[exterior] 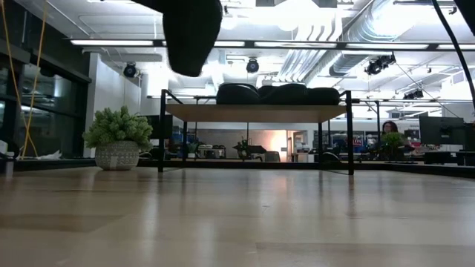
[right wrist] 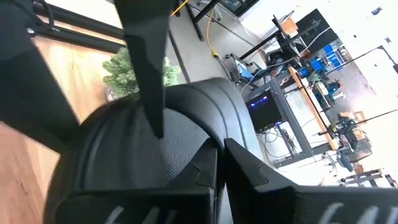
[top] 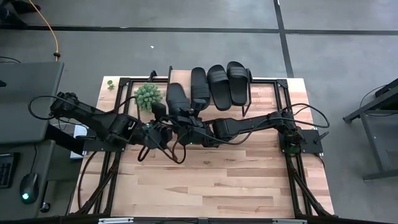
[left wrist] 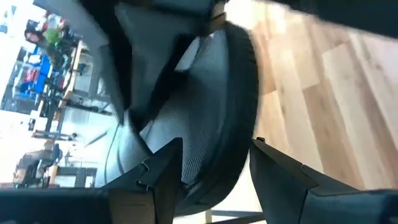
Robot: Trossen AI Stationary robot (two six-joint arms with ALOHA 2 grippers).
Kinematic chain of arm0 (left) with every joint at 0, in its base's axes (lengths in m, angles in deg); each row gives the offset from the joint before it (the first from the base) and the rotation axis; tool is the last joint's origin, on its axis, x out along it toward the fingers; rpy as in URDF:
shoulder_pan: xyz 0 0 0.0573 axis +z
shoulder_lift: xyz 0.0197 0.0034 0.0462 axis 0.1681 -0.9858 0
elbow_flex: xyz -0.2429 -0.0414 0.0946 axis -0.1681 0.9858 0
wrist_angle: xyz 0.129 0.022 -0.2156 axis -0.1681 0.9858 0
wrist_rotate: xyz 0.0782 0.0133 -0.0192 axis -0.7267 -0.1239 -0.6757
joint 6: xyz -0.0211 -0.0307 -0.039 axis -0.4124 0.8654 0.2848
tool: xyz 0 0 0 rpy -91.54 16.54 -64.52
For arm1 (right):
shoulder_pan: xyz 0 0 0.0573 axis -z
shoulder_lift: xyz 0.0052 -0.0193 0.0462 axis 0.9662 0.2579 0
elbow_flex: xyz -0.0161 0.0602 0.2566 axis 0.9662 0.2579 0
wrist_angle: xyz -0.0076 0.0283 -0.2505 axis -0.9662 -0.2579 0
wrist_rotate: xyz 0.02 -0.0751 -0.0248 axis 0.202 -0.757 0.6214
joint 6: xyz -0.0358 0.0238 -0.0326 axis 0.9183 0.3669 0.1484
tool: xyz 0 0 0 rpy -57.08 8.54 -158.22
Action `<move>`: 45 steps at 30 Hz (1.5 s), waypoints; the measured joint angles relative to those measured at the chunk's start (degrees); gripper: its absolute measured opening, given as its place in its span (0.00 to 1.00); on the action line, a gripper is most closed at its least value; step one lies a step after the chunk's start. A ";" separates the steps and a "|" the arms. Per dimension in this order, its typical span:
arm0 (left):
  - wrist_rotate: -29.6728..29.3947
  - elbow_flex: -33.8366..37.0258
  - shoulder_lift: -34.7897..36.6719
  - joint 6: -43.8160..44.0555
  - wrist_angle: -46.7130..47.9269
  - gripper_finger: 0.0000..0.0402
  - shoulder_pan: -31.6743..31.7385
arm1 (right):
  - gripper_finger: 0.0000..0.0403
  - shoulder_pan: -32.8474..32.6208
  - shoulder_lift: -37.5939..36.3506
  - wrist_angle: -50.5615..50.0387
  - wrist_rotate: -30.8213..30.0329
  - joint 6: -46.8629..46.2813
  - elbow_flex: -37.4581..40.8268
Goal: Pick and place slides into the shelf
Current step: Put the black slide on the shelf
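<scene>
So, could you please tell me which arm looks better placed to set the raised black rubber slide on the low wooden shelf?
Probably the left: the left gripper straddles the black rubber slide nearest the shelf's free end.

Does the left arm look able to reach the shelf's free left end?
Probably yes: the left gripper is part open around a slide the right gripper holds raised just before the shelf at its bare end; the plant stands aside.
</scene>
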 joint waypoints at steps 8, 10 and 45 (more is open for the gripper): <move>-2.69 0.00 -1.88 0.17 -0.16 0.42 0.23 | 0.00 -0.12 0.00 -0.46 0.00 -0.49 0.00; -3.36 -0.01 -1.98 0.21 -0.11 0.41 0.23 | 0.00 -0.26 0.00 -0.64 -0.02 -0.97 0.00; -7.67 0.07 -2.23 4.04 4.69 0.14 0.34 | 0.46 -3.53 -3.08 -7.01 -5.90 -2.59 -0.09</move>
